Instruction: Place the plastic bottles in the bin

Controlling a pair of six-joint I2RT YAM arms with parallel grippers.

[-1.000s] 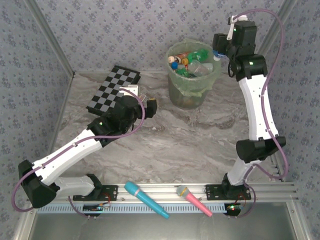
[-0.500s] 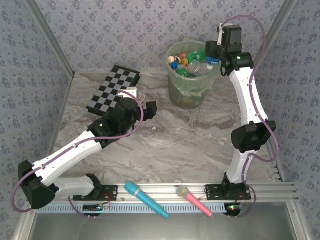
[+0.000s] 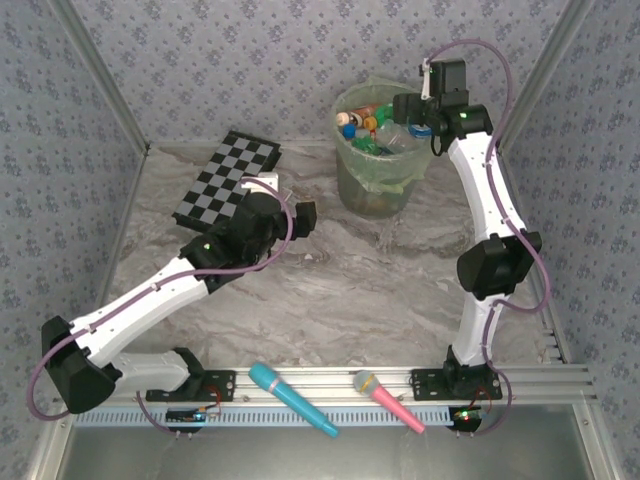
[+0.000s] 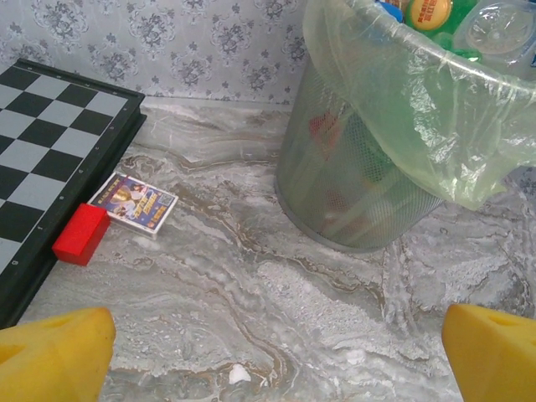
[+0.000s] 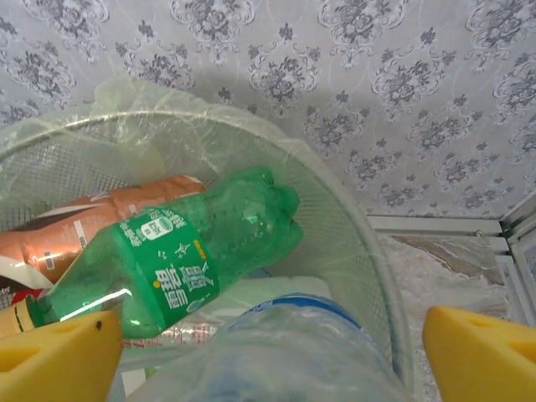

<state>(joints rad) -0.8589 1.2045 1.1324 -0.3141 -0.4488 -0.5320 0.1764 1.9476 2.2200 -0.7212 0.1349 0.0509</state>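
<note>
Since the right gripper (image 5: 270, 350) opened wide over the bin (image 5: 368, 251), its clear bottle (image 5: 293, 331) looks dropped in; left gripper (image 4: 272, 356) wide open too

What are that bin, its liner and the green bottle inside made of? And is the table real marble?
Bin: fine grey mesh by its grid texture, metal or plastic unclear. Liner: thin translucent pale-green plastic film, wrinkled over the rim. Green bottle: glossy see-through plastic, dented. Table: veined grey-white marble look, possibly a printed surface.
</note>
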